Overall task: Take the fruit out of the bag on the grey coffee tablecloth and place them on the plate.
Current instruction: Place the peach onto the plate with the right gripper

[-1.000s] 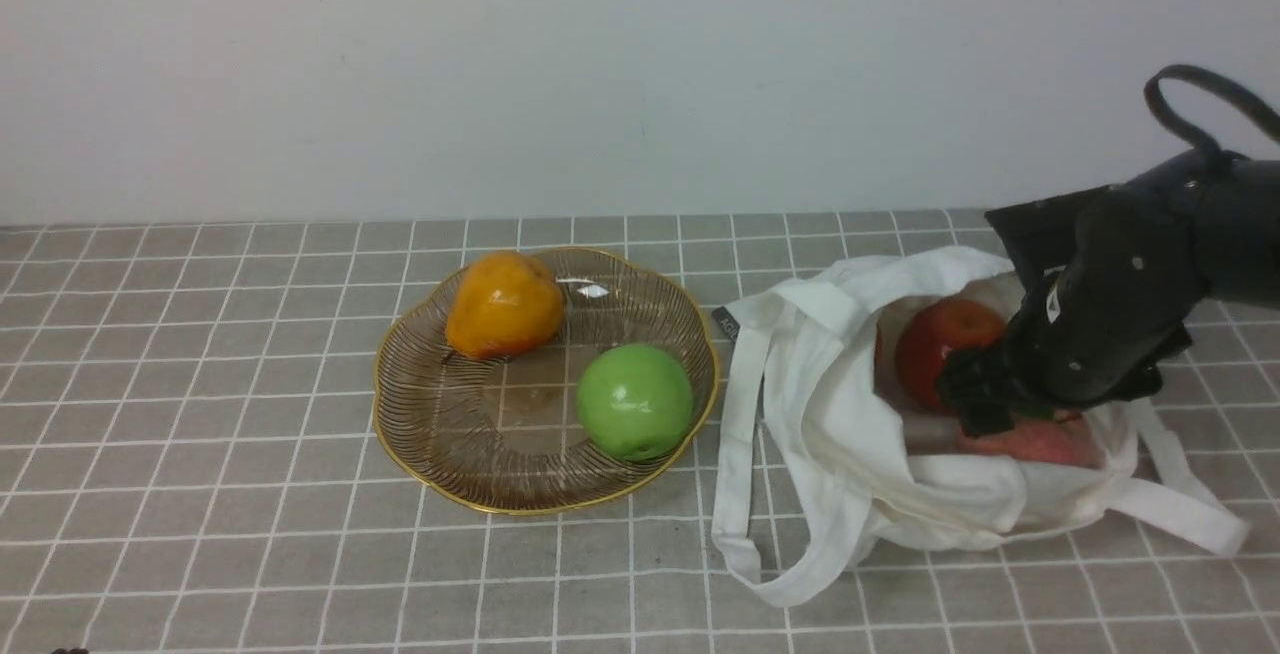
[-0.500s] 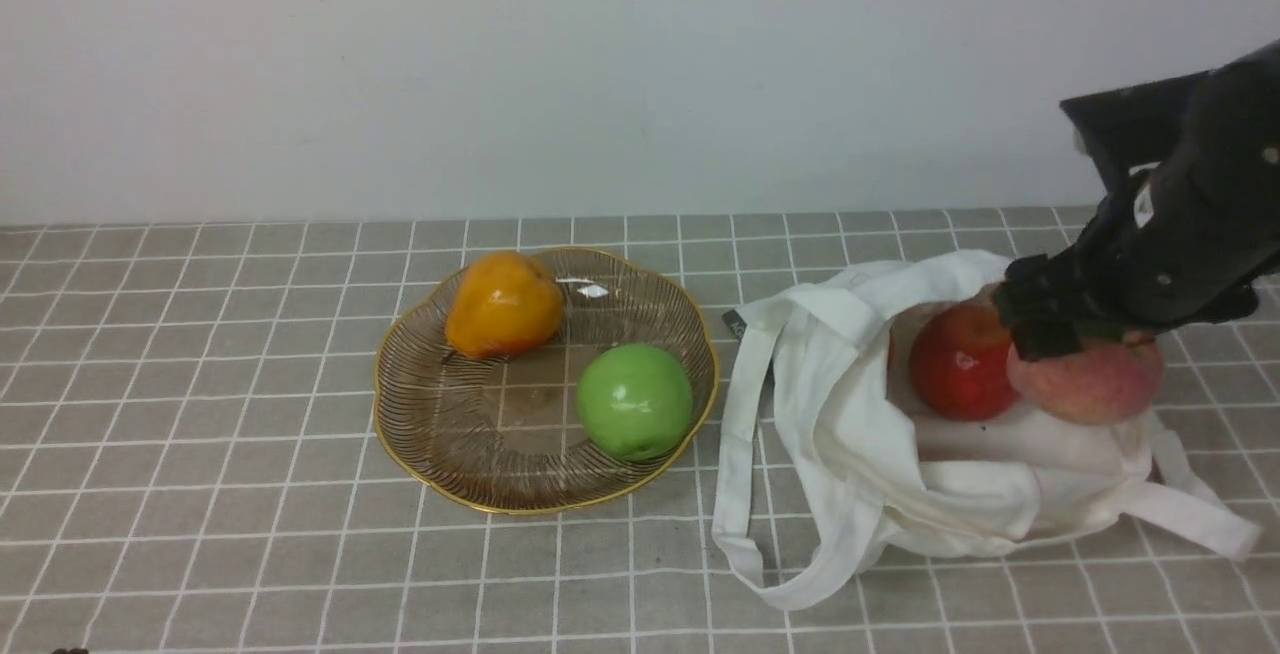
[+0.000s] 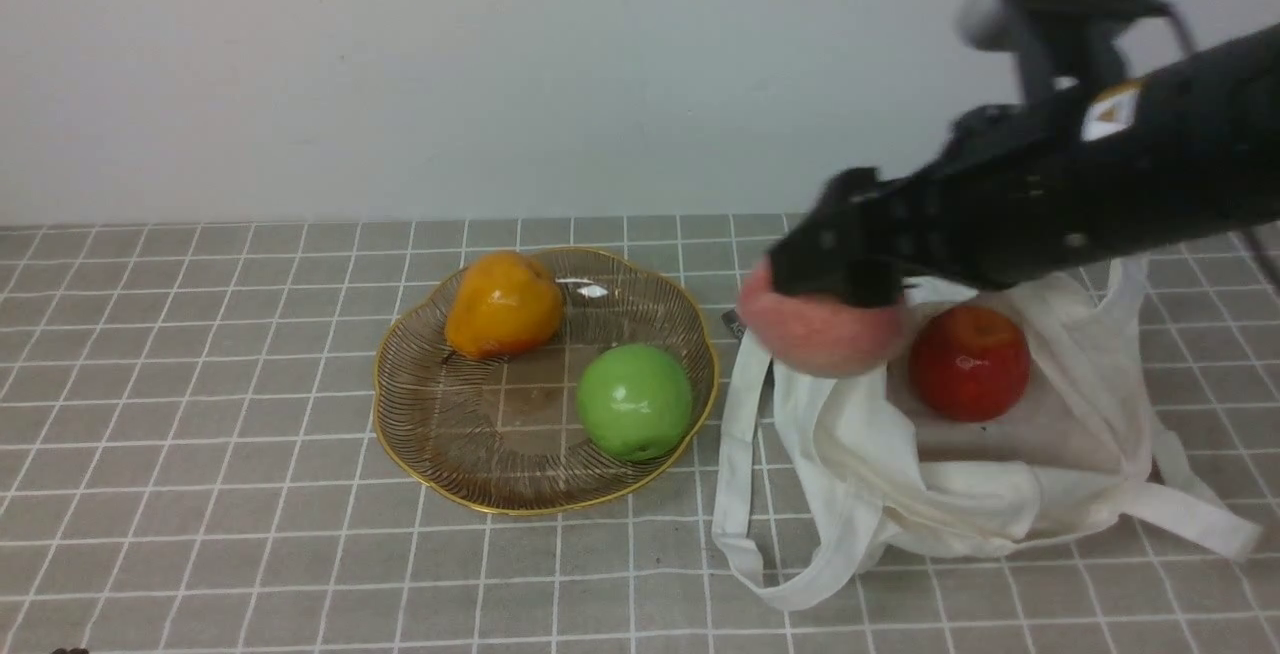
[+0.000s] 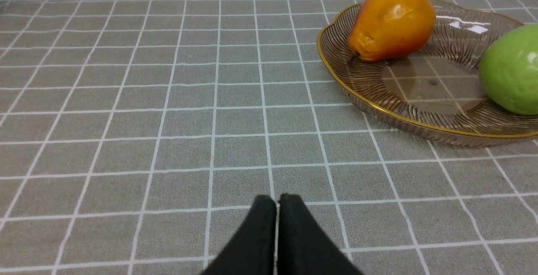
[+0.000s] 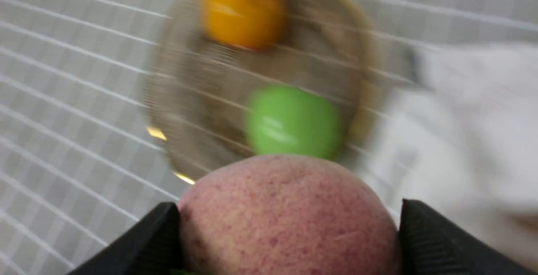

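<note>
**Checked cloth carrying a plate and a bag**

The surface is covered by the grey coffee tablecloth (image 3: 200, 434), which is crossed by thin white lines forming small squares and is met at its far edge by a pale wall (image 3: 400, 84). Two things are laid directly on it. The plate (image 3: 420, 434), ribbed and gold-rimmed, is set near the middle. The bag (image 3: 850, 474), of soft white cloth, is slumped just to the right of the plate, its mouth held open. One strap (image 3: 735, 454) is looped over the cloth toward the near edge, close beside the plate's rim. Another strap (image 3: 1190, 524) is trailed flat at the far right.
</note>
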